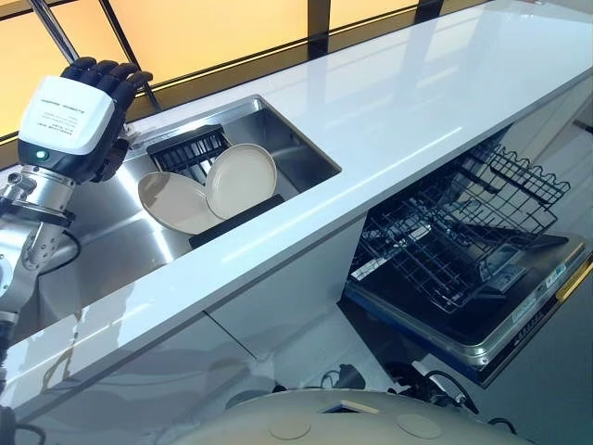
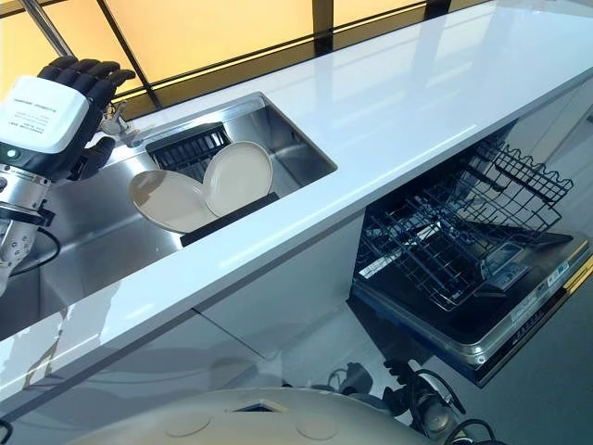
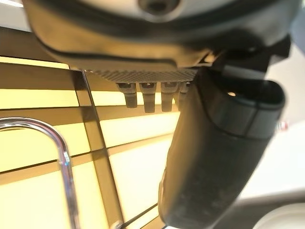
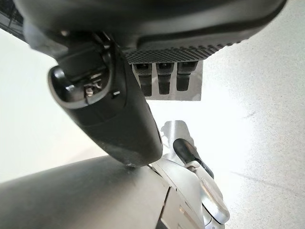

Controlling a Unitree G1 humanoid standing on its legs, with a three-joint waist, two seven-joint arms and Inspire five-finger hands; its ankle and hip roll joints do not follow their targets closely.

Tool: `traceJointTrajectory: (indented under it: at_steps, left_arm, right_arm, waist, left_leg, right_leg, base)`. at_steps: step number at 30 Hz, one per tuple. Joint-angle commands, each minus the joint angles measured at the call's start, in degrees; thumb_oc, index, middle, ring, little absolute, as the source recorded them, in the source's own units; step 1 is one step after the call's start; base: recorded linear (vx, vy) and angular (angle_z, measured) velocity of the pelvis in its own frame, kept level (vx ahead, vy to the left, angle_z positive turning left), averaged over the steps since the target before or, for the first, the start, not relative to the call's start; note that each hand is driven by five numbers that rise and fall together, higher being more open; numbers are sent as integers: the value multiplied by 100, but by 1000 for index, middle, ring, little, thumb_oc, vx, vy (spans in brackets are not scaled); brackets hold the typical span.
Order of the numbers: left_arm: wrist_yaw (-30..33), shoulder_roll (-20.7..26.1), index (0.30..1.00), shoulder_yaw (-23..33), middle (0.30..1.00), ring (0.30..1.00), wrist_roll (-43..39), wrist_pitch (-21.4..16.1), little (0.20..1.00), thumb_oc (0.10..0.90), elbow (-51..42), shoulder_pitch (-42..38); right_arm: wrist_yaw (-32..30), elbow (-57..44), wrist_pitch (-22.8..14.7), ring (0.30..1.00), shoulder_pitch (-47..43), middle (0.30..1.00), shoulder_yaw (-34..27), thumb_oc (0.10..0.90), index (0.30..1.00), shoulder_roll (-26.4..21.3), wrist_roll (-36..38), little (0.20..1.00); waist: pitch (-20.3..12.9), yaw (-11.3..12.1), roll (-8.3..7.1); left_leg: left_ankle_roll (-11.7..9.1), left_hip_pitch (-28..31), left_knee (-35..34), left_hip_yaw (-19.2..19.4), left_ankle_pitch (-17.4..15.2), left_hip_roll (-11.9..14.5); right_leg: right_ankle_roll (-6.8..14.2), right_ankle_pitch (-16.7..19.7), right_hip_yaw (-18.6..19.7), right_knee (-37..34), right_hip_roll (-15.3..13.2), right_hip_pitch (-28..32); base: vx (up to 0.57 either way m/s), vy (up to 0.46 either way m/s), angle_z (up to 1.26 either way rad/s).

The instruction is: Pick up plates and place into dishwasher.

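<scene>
Left eye view, left hand: the left hand (image 1: 88, 116) is raised above the left end of the sink (image 1: 306, 148), back plate toward the camera, dark fingers curled forward with nothing between them.
Left eye view, plates: two cream plates (image 1: 240, 179) stand tilted in the sink, leaning against a black rack (image 1: 190, 146); the left one overlaps behind the right one, and a dark strip lies along their near edge.
Left eye view, tabletop: the white tabletop (image 1: 426, 102) runs from the sink toward the far right.
Left eye view, dishwasher: the dishwasher (image 1: 482, 306) stands open below the tabletop on the right, its door down and its wire basket (image 1: 463, 222) pulled out, no plates in it.
Right eye view: same scene; the left hand (image 2: 56, 107) is well apart from the plates (image 2: 236, 176).
Left wrist view: the left hand's thumb (image 3: 214, 157) stands out and the fingers (image 3: 147, 95) are bent, gripping nothing; a chrome tap (image 3: 62, 157) curves before the yellow window.
Right wrist view: the right hand (image 4: 114, 109) hangs over pale floor, fingers (image 4: 164, 76) loosely bent and holding nothing.
</scene>
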Motion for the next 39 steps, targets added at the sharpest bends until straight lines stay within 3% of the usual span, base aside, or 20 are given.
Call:
traceJointTrajectory:
  at_steps: [1,7,21,31,39]
  left_arm:
    - [-150,608,900,190,900,900,398,356,900,800,299,-485]
    - [-455,435,900,112,900,900,190,331,900,800,692,-192]
    - [-695,301,900,-76,900,900,86,-145,900,800,1056,-222]
    - [-165,308,900,-311,900,900,20,65,900,800,1022,-445]
    - [-283,119,900,-727,900,900,385,168,900,800,976,-616]
  right_arm:
    - [196,-321,-126,900,-209,900,80,800,900,-138,138,900]
    - [229,-327,-152,900,-206,900,11,800,900,-247,116,900]
    - [306,-246,-215,900,-288,900,-151,800,900,-350,-91,900]
    - [303,-190,-274,900,-270,900,-218,800,900,-377,-148,900]
    - [304,-164,-282,900,-303,900,-249,800,900,-389,-151,900]
  waist:
    - [109,-133,241]
    - [169,-117,277]
    - [186,-130,277]
    - [209,-207,269]
    - [238,-295,299]
  left_leg:
    - [218,-26,40,6,-503,-333]
    - [220,-18,40,-17,-498,-348]
    - [198,4,40,14,-484,-329]
    - [187,-20,40,68,-471,-315]
    - [185,-15,40,119,-470,-317]
  right_leg:
    - [293,-694,-145,640,189,-144]
    - [322,-702,-169,660,148,-144]
    - [331,-707,-177,645,148,-109]
    - [311,-711,-107,644,167,-126]
    - [308,-719,-35,668,171,-150]
  base:
    - [-6,36,-1]
    - [-2,5,0]
    - [2,10,1]
    - [0,0,0]
    - [3,2,-1]
